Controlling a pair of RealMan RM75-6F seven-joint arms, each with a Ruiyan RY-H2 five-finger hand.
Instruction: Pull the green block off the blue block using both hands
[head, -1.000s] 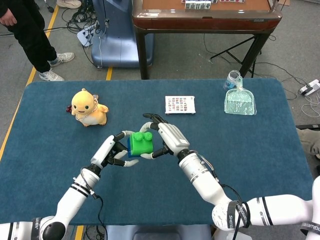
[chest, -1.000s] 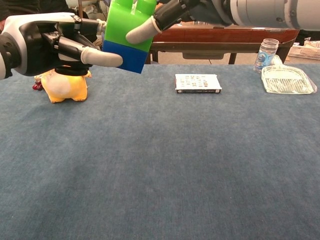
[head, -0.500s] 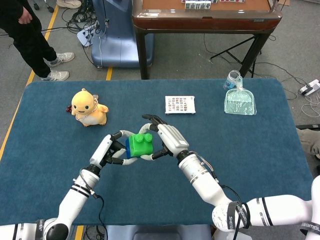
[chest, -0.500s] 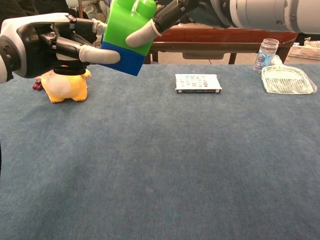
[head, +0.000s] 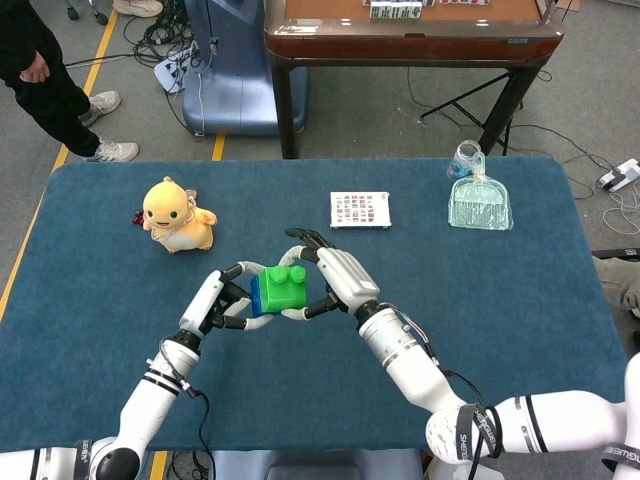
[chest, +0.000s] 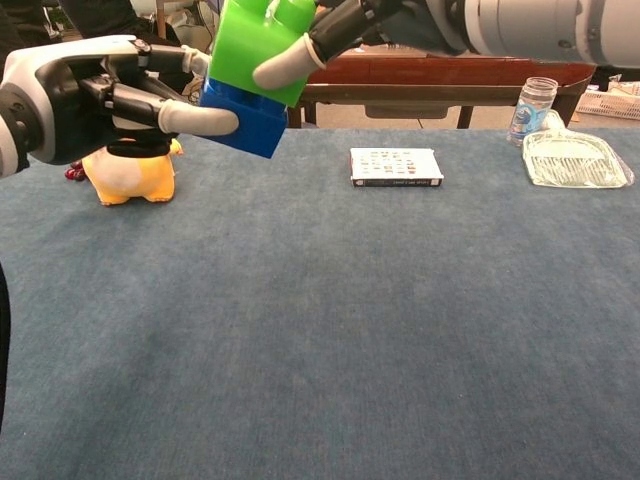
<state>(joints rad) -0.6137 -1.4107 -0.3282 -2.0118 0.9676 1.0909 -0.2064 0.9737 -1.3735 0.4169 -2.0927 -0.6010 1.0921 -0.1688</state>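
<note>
The left hand (head: 222, 300) is grasping the blue block (chest: 240, 115), and the right hand (head: 335, 280) is grasping the green block (head: 285, 284). Both blocks are being held in the air above the counter (head: 500, 290), between the two hands, nearer the robot than the yellow toy (head: 175, 215) and to that toy's right. In the chest view the pair is tilting, and the green block appears to be lifting along one edge of the blue block; whether the studs are free cannot be told.

Probable faults from this position:
- The blue block is slipping out of the left hand's fingers (chest: 195, 118), because only the fingertips seem to be bearing on its side.
- The blocks are jamming, if the right hand is pulling at an angle rather than along the stud axis.
- A sudden release is swinging either hand toward the yellow toy or dropping a block onto the counter.

The green block is held between the right hand's fingertips, with one finger (chest: 285, 65) crossing its front face. The blue block is sitting directly beneath it, touching the left hand's fingertips.
</note>
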